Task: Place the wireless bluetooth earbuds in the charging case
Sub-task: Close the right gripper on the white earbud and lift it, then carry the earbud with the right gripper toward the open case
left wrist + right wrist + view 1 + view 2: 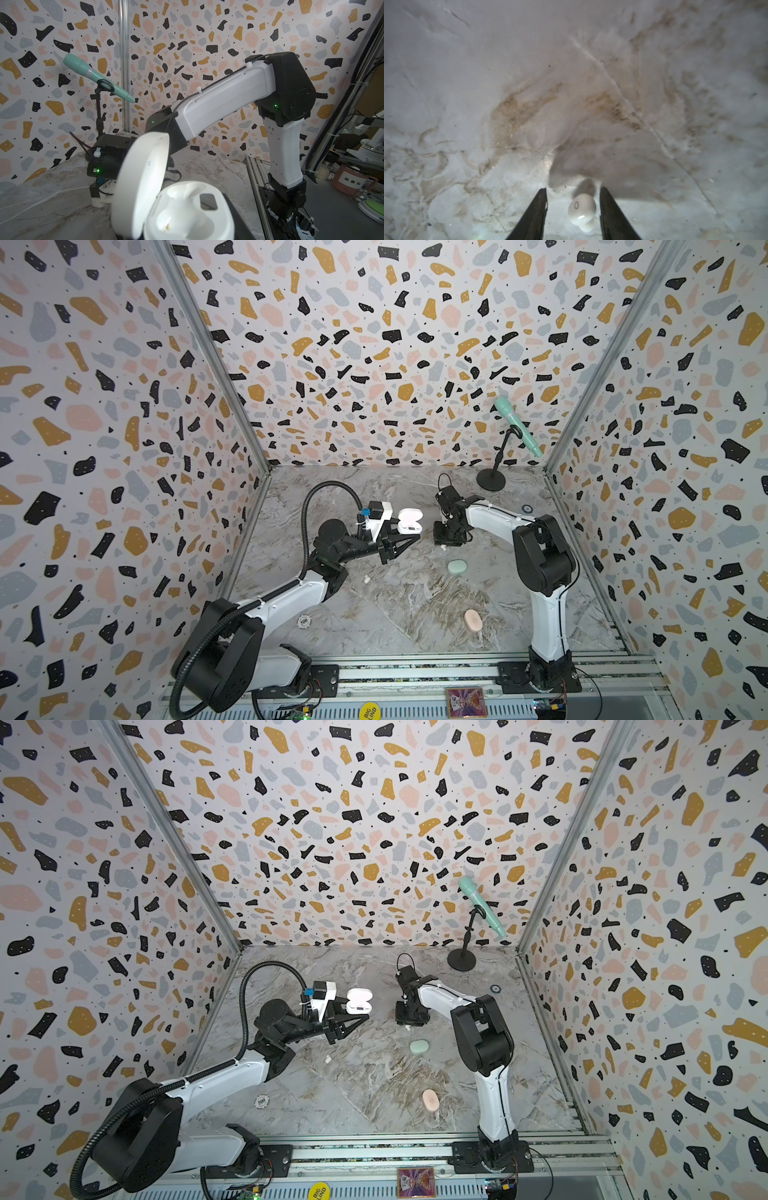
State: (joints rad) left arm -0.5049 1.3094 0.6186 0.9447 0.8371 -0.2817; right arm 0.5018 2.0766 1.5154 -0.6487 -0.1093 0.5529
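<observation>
Item: white earbud (582,208), small and glossy, lying loose on the marble surface (415,605) a little past centre. It sits between the two fingers of the right tool (573,189), which points straight down with its fingers spread. Neither finger is pressing the earbud; one stands just beside it and the other is clearly apart. Step in hand, as judged: the pick-up. To do it well, shift the tool so the earbud sits midway, since a finger that arrives first would probably skid the smooth shell aside. Close slowly across the rounded body with the tips low against the surface, then lift straight up. At nine o'clock of the earbud is the white case (409,521), lid open and raised off the surface, pinched at its base by the left tool (401,541). Its wells look empty in the left wrist view, so the earbud will probably need turning to match a well. At eight o'clock, well apart, is a second white earbud (366,579), loose. At five o'clock, near, is a green case (457,566), closed, and farther along the same line a pink case (473,620), closed. At one o'clock is a microphone (517,427) on a stand.
</observation>
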